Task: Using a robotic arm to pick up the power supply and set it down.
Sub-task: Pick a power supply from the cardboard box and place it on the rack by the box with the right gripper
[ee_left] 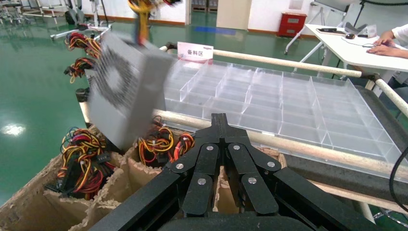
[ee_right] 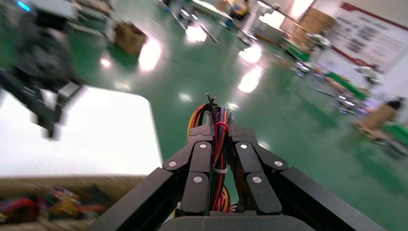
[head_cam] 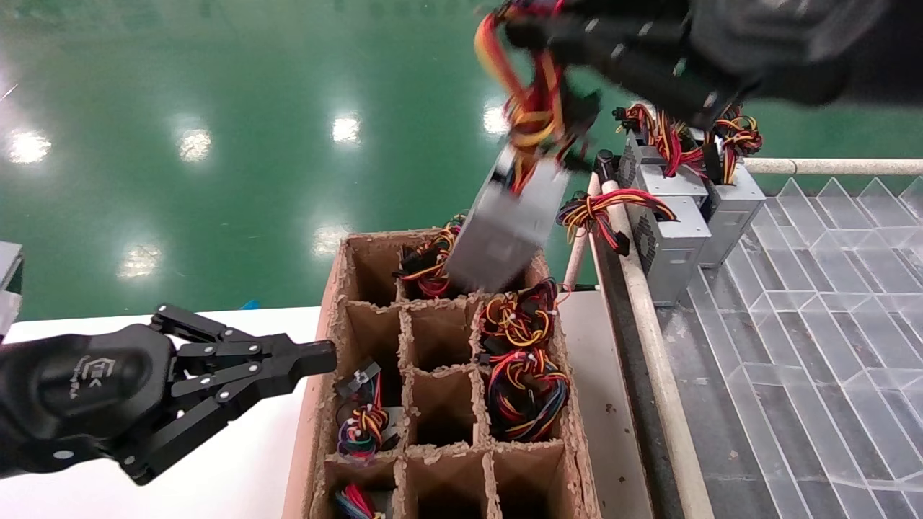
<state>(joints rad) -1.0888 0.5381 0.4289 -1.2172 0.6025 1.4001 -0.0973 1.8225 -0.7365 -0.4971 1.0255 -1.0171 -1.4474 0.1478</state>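
Nearest the head camera, the left gripper [head_cam: 317, 358] hangs idle over the white table [head_cam: 238, 461], its jaws clenched on nothing and its tip just beside the left wall of the cardboard box [head_cam: 328, 303]. Work is with the right gripper [head_cam: 533, 32], high at the far side of the box, jaws grasping the wire bundle [head_cam: 530, 108] of the power supply [head_cam: 501, 231]; the right wrist view confirms red, black and orange wires [ee_right: 219, 144] pinched between the fingers [ee_right: 197, 163]. This grey unit hangs tilted from its wires, clear of support, its lower end over the far right cell of the box. Several cells along the right and left edges already hold units with wires uppermost; the middle column appears open except for its far cell. More power supplies [head_cam: 670, 238] stand at the far left corner of the clear divided tray [head_cam: 829, 303] on the right. Judged step: carry, with lowering into the tray not yet done. Next move calls for steadying the swinging unit, carrying it right to the clear tray, and descending without fouling the partition walls or neighbouring wires.
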